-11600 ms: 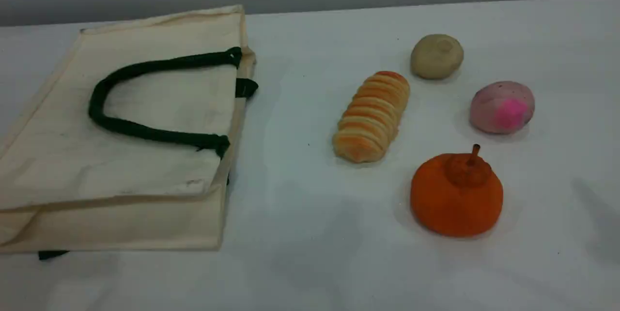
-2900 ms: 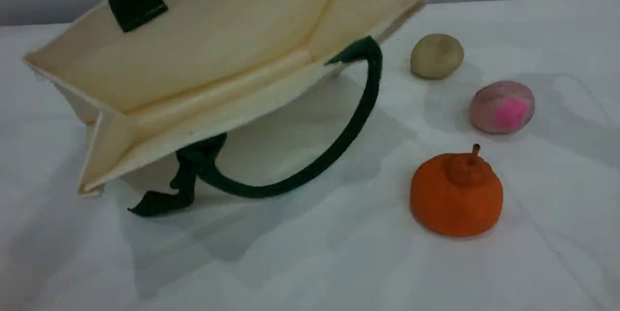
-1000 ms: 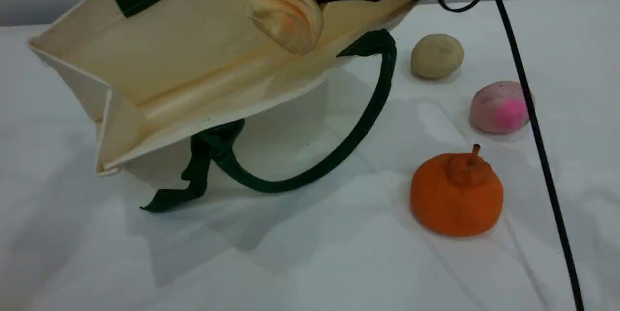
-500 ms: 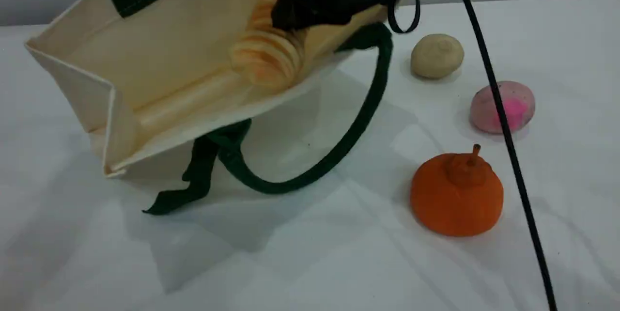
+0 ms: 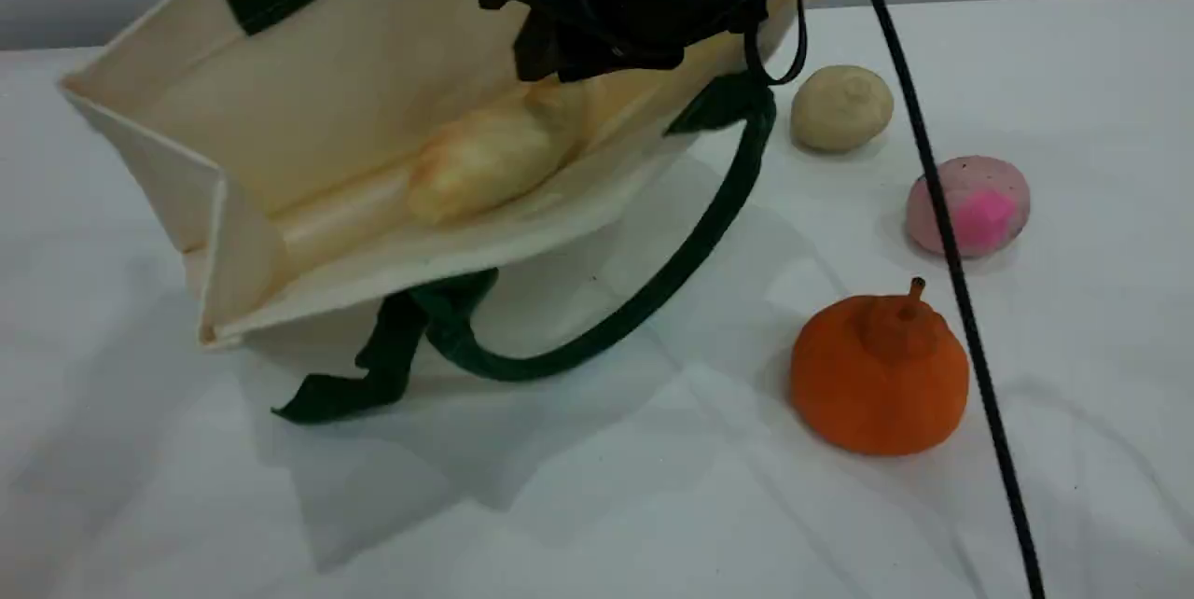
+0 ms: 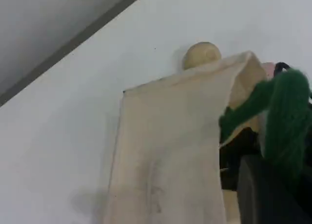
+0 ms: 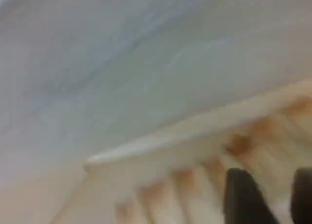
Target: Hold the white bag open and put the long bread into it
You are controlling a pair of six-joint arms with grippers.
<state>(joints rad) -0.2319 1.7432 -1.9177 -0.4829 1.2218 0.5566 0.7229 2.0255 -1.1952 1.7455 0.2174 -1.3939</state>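
well, i've got the left claw (image 6: 267,192) clamped on the upper rope handle (image 6: 287,112), so the bag (image 5: 308,104) hangs tilted with its mouth gaping and things can slide in. the bread (image 5: 480,165) lies inside on the lower wall, along the fold. it is clear of the right claw (image 5: 569,58), whose fingers stand partly apart on nothing just above it. the bag is stiff cream canvas with creased side folds. its handles are thick, fuzzy dark green rope. the bread looks soft, ridged and golden. the other handle (image 5: 653,300) droops onto the table (image 5: 653,506).
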